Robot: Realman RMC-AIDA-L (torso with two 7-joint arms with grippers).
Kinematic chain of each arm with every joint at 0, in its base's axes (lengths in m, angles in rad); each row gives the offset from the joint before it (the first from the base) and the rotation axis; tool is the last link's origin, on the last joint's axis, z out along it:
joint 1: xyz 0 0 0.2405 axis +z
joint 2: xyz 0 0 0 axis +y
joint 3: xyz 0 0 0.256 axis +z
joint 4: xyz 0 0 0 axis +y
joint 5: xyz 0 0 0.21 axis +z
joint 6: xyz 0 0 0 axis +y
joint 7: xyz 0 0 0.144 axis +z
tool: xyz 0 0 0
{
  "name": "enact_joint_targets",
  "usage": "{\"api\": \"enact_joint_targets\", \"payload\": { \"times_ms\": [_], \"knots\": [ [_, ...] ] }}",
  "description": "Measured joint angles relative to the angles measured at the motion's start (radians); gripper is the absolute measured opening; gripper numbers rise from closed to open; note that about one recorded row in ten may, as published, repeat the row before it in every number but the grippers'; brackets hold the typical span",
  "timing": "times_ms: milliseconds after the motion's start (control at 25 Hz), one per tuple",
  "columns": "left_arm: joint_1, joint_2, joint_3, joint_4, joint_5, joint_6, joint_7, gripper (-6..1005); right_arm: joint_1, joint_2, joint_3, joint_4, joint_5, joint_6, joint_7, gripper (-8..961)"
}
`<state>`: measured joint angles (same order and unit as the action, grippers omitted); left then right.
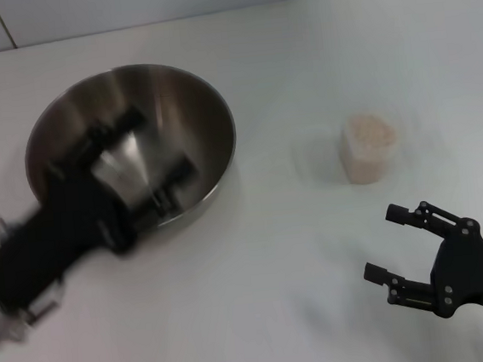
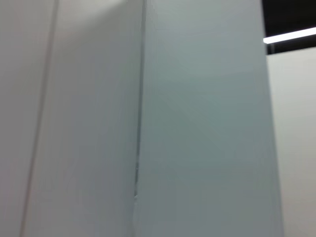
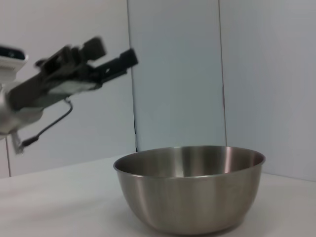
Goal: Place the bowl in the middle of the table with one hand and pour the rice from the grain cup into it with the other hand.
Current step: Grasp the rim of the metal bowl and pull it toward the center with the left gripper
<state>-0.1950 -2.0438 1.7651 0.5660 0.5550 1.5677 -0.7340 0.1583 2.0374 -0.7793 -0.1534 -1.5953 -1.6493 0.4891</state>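
The steel bowl [image 1: 191, 100] stands upright on the white table [image 1: 300, 252], left of centre. My left gripper [image 1: 148, 147] hovers over it, blurred, open and holding nothing. The right wrist view shows that left gripper [image 3: 116, 53] raised well above the bowl [image 3: 192, 197] and apart from it. To the right of the bowl stands the small clear grain cup [image 1: 367, 147], full of beige rice [image 1: 370, 134]. My right gripper [image 1: 383, 243] is open and empty near the table's front right, a short way in front of the cup. The left wrist view shows mostly wall panels.
A pale panelled wall [image 1: 139, 3] runs along the table's far edge. Bare tabletop lies between the bowl and the cup, and also in front of them.
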Motion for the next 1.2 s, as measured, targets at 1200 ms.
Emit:
{"api": "enact_joint_targets", "payload": {
  "times_ms": [1200],
  "knots": [
    [-0.144,-0.019,-0.468,0.597,1.518,-0.693,-1.568,799,0.000,0.000,0.000,-0.014,0.000,-0.021,0.000,831]
  ]
}}
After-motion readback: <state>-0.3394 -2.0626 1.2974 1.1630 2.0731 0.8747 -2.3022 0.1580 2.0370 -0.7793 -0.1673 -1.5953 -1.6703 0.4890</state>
